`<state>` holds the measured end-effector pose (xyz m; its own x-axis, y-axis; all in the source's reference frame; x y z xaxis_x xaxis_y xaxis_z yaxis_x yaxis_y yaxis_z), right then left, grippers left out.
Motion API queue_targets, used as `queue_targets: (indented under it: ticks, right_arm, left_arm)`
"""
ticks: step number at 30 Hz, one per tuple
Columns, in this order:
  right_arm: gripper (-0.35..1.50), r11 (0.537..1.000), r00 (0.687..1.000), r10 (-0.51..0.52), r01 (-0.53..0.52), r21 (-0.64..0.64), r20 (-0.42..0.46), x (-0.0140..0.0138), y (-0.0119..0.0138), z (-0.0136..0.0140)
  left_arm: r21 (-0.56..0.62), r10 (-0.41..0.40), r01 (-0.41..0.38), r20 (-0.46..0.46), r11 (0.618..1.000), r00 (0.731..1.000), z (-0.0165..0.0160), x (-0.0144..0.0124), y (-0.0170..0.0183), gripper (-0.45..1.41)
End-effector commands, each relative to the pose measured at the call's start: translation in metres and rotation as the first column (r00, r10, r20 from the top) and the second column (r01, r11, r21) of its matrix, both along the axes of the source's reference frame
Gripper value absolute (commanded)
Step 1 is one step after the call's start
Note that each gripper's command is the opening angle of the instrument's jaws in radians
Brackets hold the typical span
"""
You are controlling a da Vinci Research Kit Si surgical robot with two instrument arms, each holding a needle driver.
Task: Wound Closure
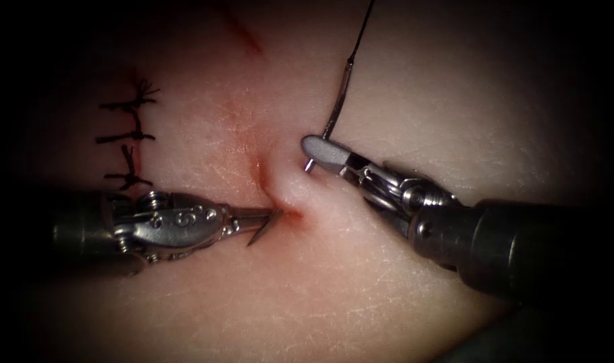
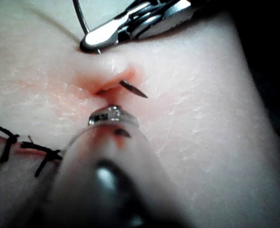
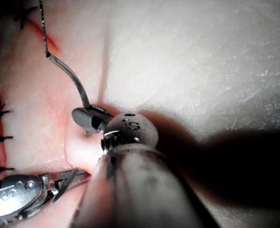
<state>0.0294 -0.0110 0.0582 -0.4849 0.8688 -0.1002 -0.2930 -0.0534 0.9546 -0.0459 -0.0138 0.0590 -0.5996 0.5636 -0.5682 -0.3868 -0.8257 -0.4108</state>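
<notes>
Endoscope view puts the needle (image 1: 335,111) on the right side of the cut (image 1: 263,176), its middle clamped in my right fingers (image 1: 320,153) and its point out through the tissue by my left fingers' tips. Thread (image 1: 364,23) runs from its upper end toward the tissue's far edge. My left fingers (image 1: 266,222) are together, their tips at the cut's lower end amid red fluid (image 1: 290,215), holding nothing. Finished stitches (image 1: 128,138) lie left.

Tissue (image 1: 360,282) looks pale, moist, finely creased. Both tools, left (image 1: 270,218) and right (image 1: 315,149), are shiny metal on matt dark shafts. Needle (image 1: 337,107) is polished metal; thread (image 1: 364,23) is dull black.
</notes>
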Motion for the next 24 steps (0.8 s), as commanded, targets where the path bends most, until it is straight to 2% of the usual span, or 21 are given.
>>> queue_targets:
  ticks: [1, 4, 5, 6, 8, 11, 14, 17, 24]
  right_arm:
    - [0.91, 0.999, 0.999, 0.0, 0.002, -0.043, 0.042, 0.0003, 0.0004, 0.0001]
    - [1.2, 0.991, 0.988, 0.018, 0.002, -0.136, 0.15, -0.0012, 0.0019, -0.0006]
    - [1.23, 0.986, 0.982, 0.022, 0.009, -0.165, 0.186, -0.0017, 0.0024, -0.0009]
    - [1.23, 0.986, 0.982, 0.022, 0.009, -0.165, 0.186, -0.0017, 0.0024, -0.0009]
    - [1.31, 0.971, 0.959, 0.026, 0.044, -0.237, 0.282, -0.0028, 0.0037, -0.002]
    - [1.33, 0.958, 0.94, 0.015, 0.084, -0.273, 0.342, -0.0032, 0.0044, -0.0029]
    - [1.28, 0.936, 0.901, -0.042, 0.187, -0.299, 0.432, -0.0031, 0.0047, -0.004]
    - [1.26, 0.922, 0.875, -0.082, 0.247, -0.297, 0.477, -0.0027, 0.0047, -0.0046]
    - [1.26, 0.889, 0.83, -0.073, 0.305, -0.341, 0.552, -0.0024, 0.0048, -0.0048]
  left_arm:
    - [-0.001, 0.0, 0.0, 0.002, 1.0, 1.0, 0.0004, -0.0008, 0.0001, -0.45]
    - [-0.003, 0.006, -0.006, 0.005, 1.0, 1.0, 0.0003, -0.0008, 0.0002, -0.45]
    - [-0.002, 0.006, -0.006, 0.005, 1.0, 1.0, 0.0003, -0.0007, 0.0002, -0.45]
    - [-0.002, 0.006, -0.006, 0.005, 1.0, 1.0, 0.0003, -0.0007, 0.0002, -0.45]
    - [0.003, 0.016, -0.016, 0.027, 1.0, 1.0, 0.0, -0.0001, 0.0004, -0.45]
    - [0.006, 0.026, -0.026, 0.038, 1.0, 0.999, -0.0004, 0.0008, 0.0006, -0.45]
    - [0.005, 0.034, -0.035, 0.047, 0.999, 0.998, -0.0005, 0.0014, 0.0003, -0.45]
    - [-0.005, 0.04, -0.04, 0.045, 0.999, 0.998, -0.0001, 0.0015, -0.001, -0.45]
    - [-0.004, 0.035, -0.034, 0.047, 0.999, 0.998, 0.0, 0.0009, -0.0011, -0.45]
